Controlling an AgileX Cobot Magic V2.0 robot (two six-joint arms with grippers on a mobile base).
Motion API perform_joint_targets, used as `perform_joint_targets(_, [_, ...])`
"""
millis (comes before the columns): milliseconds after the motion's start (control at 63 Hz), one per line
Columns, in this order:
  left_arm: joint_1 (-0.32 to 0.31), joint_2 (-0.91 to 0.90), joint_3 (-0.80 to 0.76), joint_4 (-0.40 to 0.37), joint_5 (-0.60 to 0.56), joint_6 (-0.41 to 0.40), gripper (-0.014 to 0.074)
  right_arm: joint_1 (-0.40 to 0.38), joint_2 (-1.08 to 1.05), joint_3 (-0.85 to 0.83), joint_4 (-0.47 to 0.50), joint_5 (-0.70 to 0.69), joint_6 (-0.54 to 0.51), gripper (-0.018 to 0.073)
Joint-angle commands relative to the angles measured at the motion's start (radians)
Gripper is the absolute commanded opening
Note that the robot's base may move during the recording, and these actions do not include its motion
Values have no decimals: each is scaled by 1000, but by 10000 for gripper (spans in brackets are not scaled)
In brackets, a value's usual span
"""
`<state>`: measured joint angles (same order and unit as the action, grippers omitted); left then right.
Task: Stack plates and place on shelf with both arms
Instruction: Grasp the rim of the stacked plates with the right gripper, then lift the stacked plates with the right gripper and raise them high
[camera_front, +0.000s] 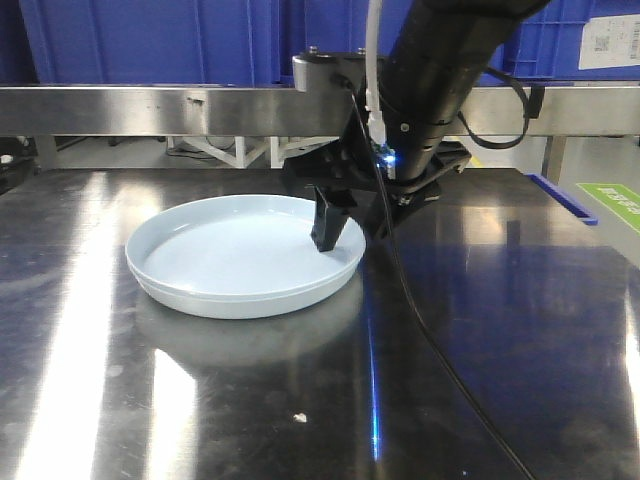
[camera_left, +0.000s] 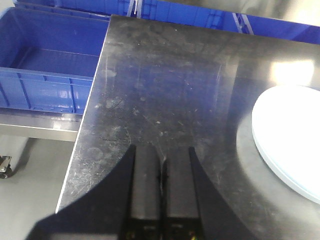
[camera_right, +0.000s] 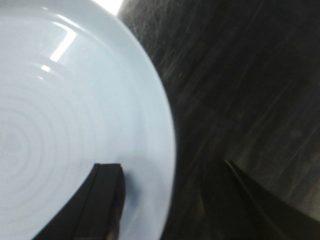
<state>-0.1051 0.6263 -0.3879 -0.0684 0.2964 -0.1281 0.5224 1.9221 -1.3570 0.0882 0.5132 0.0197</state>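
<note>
Only the left wrist view shows the left claw (camera_left: 160, 187): clenched, empty, above the tabletop (camera_left: 165, 90), with the plates (camera_left: 292, 140) at its 2 o'clock and a blue crate (camera_left: 45, 65) at 10 o'clock. The front view shows the right claw (camera_front: 352, 238) slanting down from 1 o'clock, spread astride the plates' rim at 3 o'clock.

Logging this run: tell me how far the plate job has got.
Done so far, apparently: the plates look stacked on the table, two rims showing one above the other. In hand: the right gripper straddles the stack's rim, one finger inside, one outside, open. The left gripper is shut, away from the plates. Left: clamping, lifting and shelving them.
</note>
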Motion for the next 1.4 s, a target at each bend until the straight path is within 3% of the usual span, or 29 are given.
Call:
perform_joint_targets(0, [-9,1,-29,-5,-75,-4,88,-5,-47,-34,0,-33,-7,426])
perform_joint_targets(111, [-9,1,-29,-5,-75,-4,88,-5,-47,-34,0,-33,-7,288])
perform_joint_targets(222, [-9,1,-29,-5,-75,-4,88,-5,-53,-36,0,-45,-7,35])
perform_joint_targets(286, [-9,1,-29,-5,-75,-4,88,-5,-60,-48,-1,-48,-7,72])
perform_joint_targets(651, [-9,1,-29,-5,-75,-4,88,-5,-199,-149,-24,-61,-7,48])
perform_joint_targets(874, [-9,1,-29,-5,-75,-4,88,-48,-317,-136,-26,-74,-7,48])
perform_joint_targets(1112, [-9,1,-29,-5,-75,-4,88,-135,-453,-32,-26,-100,-7,48])
perform_joint_targets(1382, [-9,1,-29,-5,-75,-4,88,-233,-659,207,-26,-170,-7,48])
